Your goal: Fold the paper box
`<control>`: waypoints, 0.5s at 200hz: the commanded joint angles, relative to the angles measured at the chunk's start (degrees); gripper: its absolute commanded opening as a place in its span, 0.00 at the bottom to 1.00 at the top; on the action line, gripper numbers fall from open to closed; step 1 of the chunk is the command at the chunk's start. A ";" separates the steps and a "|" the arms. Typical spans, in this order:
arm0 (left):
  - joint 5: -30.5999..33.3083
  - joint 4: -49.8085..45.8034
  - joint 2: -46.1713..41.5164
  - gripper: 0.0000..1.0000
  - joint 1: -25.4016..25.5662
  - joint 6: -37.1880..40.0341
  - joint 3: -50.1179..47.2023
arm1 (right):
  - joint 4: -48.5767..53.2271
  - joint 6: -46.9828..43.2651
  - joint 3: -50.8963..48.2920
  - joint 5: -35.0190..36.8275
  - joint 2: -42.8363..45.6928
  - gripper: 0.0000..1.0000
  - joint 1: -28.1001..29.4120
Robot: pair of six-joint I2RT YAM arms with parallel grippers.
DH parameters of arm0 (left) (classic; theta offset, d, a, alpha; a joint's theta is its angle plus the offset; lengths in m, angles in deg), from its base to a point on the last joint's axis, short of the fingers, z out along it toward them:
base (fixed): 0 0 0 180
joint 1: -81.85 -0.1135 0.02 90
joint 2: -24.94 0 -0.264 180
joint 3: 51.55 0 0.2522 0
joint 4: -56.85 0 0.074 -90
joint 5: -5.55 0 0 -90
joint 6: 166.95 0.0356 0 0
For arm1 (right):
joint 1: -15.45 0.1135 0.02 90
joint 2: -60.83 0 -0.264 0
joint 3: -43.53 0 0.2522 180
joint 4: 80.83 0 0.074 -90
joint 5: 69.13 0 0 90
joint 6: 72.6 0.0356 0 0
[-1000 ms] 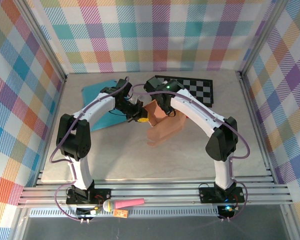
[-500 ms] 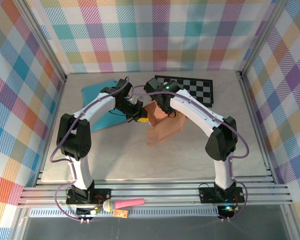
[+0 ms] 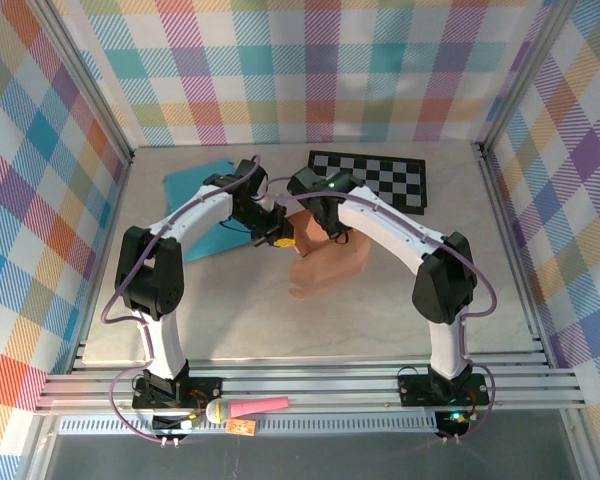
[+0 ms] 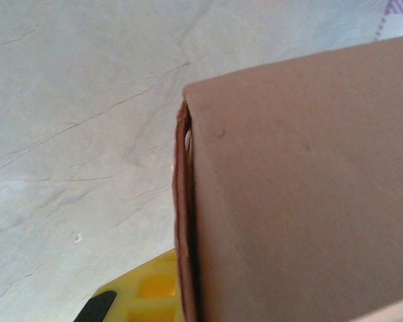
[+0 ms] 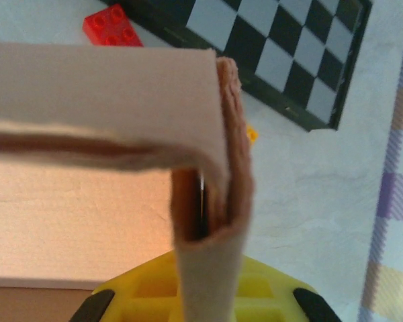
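Top external view: right gripper, clamped tight on the box, has lowered and slightly tilted it; left gripper pinches the opposite edge, with the flap still hanging out unfolded.

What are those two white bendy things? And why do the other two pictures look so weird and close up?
They are robot arms, a left arm and a right arm, bolted at the near edge of a table. Each ends in a gripper, a pincher with two fingers. The big picture comes from a camera above and behind the arms. The two close-ups come from little cameras on the wrists, so they look right along the pinchers. The left gripper and the right gripper are both shut on a tan paper box in the middle, each pinching part of its cardboard. Also on the table are a blue sheet, a black-and-white checkerboard and a red toy brick.
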 commanded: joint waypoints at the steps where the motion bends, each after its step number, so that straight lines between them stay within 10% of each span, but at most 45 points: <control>1: 4.78 -1.37 -0.32 0.00 -0.11 -0.60 -1.70 | 0.49 6.89 -4.80 -5.48 1.85 0.00 1.78; 100: 19.28 14.13 -4.79 0.13 4.04 -9.13 -20.94 | -6.61 17.46 -18.34 -11.04 3.01 0.00 4.29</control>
